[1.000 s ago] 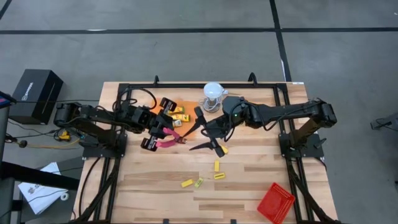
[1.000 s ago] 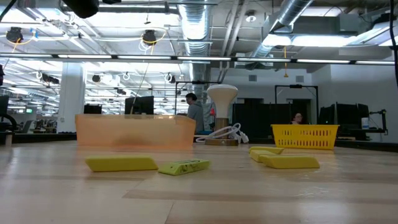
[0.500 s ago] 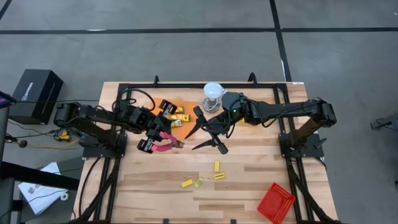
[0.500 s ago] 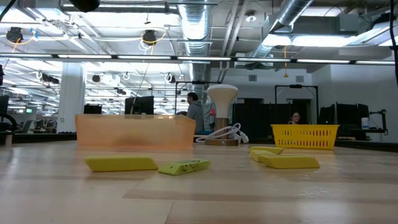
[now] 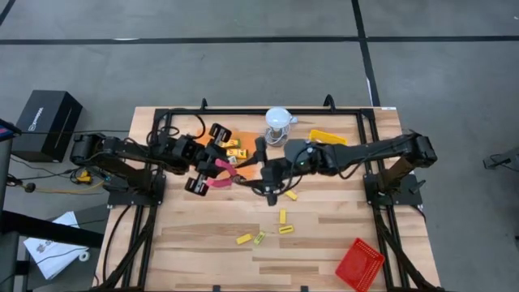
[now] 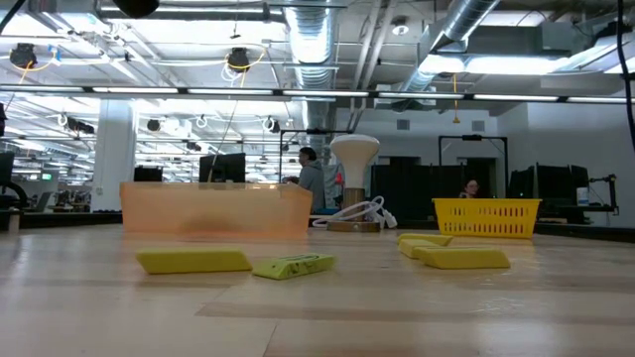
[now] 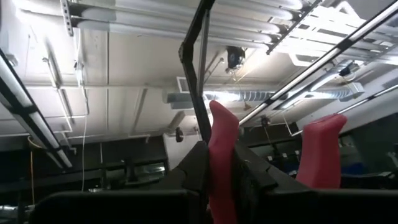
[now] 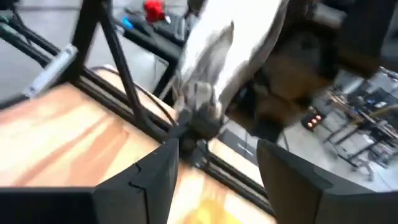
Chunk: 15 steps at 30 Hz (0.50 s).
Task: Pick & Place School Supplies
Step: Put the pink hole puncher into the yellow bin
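My left gripper (image 5: 212, 169) hovers at the near edge of the orange tray (image 5: 243, 162), shut on a red-handled scissor-like tool (image 5: 220, 166). In the left wrist view its two red handles (image 7: 222, 155) stand up against the ceiling. My right gripper (image 5: 271, 183) is open, just right of the tray, above the table; its fingers (image 8: 140, 180) stand apart in the right wrist view. Yellow packets (image 5: 234, 149) lie in the orange tray. More yellow packets and blocks (image 5: 283, 216) (image 6: 193, 261) lie flat on the table toward the near edge. My left gripper pinches one red handle (image 7: 219, 180) of the tool between its two fingers (image 7: 194, 174). The second handle (image 7: 320, 155) stands free beside it. The tool is lifted clear of the table, handles pointing upward.
A white domed object (image 5: 278, 122) stands near the far edge. A yellow tray (image 5: 327, 138) sits to its right, and a red tray (image 5: 359, 264) at the near right corner. A black frame borders the table. People show in the room behind.
My left gripper has drawn the red-handled tool a little toward the far edge, nearer the orange tray. My right arm has swung toward the near edge and its gripper has turned, uncovering the yellow tray behind it.
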Each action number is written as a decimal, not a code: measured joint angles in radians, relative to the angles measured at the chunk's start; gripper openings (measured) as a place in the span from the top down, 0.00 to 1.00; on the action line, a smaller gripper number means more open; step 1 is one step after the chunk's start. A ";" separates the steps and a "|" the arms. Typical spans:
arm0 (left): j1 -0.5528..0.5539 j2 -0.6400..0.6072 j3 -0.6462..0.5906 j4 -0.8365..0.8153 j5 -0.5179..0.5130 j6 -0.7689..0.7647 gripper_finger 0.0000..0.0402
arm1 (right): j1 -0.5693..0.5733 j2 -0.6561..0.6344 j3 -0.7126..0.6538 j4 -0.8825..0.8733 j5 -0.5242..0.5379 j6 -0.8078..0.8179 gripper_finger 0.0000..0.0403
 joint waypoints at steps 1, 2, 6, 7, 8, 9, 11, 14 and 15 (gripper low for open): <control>0.002 -0.001 0.000 0.003 0.000 0.000 0.92 | 0.004 0.000 0.000 0.014 0.013 0.000 0.48; 0.004 -0.001 0.000 0.005 -0.004 0.000 0.92 | 0.004 -0.003 0.003 0.027 0.018 0.000 0.47; 0.008 -0.001 0.000 0.006 -0.006 0.000 0.92 | 0.005 -0.004 0.004 0.053 0.016 0.026 0.44; 0.010 -0.001 0.000 0.006 -0.006 0.002 0.92 | 0.007 -0.004 0.004 0.052 0.015 0.033 0.44; 0.013 -0.001 0.000 0.006 -0.006 0.002 0.92 | 0.007 -0.003 0.004 0.053 0.015 0.034 0.43; 0.017 -0.001 0.000 0.006 -0.006 -0.001 0.92 | 0.008 -0.003 0.004 0.057 0.015 0.035 0.42; 0.023 -0.001 0.000 0.006 -0.005 -0.004 0.92 | 0.012 -0.004 0.009 0.051 0.015 0.039 0.41; 0.030 -0.001 0.000 0.002 -0.004 -0.005 0.92 | 0.013 -0.003 0.029 0.047 0.011 0.043 0.40; 0.033 -0.001 0.000 0.000 -0.003 -0.005 0.92 | 0.016 -0.003 0.038 0.049 0.006 0.043 0.40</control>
